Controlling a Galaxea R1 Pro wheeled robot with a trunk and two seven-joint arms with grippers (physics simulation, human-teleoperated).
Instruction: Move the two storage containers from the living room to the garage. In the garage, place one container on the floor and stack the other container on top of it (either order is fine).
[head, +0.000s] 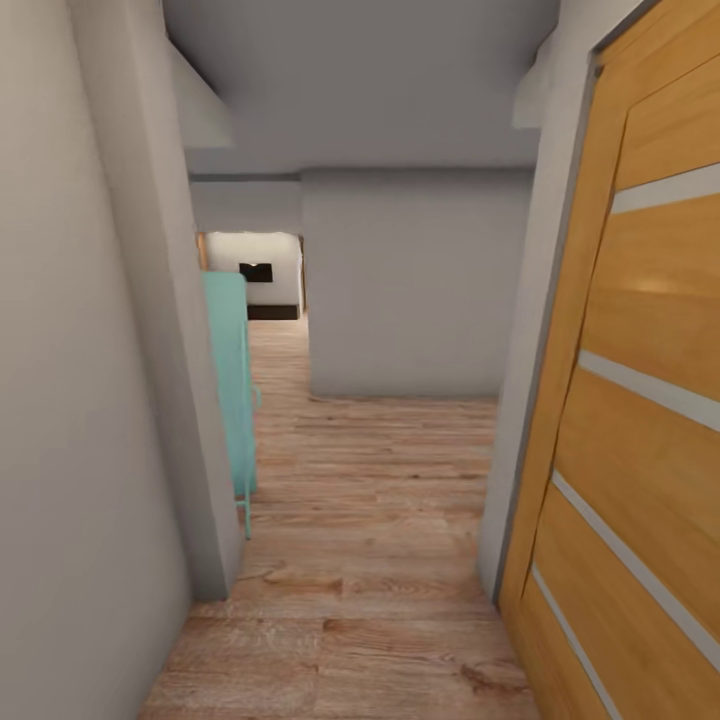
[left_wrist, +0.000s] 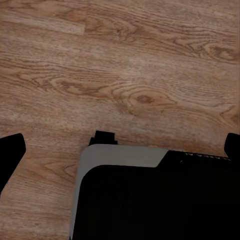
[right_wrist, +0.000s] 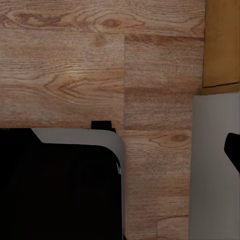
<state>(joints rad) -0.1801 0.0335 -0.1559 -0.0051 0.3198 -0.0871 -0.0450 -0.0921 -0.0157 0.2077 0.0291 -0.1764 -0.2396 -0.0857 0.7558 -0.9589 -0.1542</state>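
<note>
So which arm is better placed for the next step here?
Left, marginally. The wood floor of the hallway stretches ahead, so driving on likely comes first. The left fingers hang apart over bare planks, while the right finger sits close beside the door frame.

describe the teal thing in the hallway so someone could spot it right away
Look down the corridor with the wood-plank floor, which has a wood-panelled door on the right. On the left, just past the grey wall corner, stands a tall, flat teal panel on thin legs. It is the only blue-green thing among grey walls and brown wood.
</note>
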